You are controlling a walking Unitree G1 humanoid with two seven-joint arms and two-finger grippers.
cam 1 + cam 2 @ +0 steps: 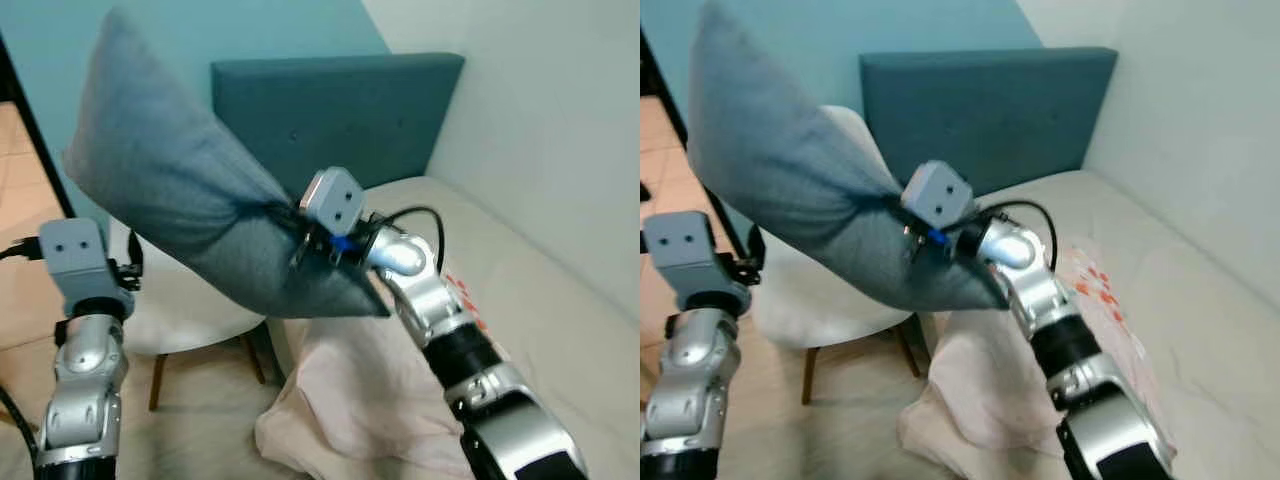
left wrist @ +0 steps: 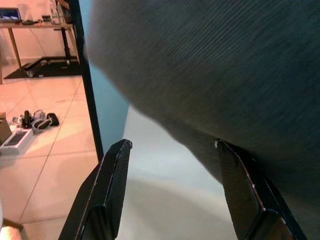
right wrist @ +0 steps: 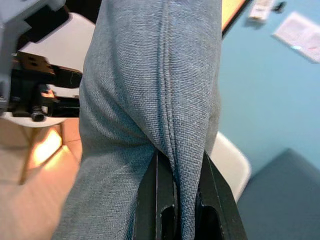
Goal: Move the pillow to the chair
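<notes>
The right gripper is pinching one grey pillow by its seam, above one white chair (left gripper gaping, holding nothing).

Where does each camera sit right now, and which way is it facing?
Left eye view: head, looking down at the pillow, white chair, bed; both arms show.
Right eye view: same scene.
Left wrist view: along the open left gripper under the pillow, toward tiled floor.
Right wrist view: along the right gripper, its fingers pinching the pillow's seam.
Shared: pillow, chair.
</notes>
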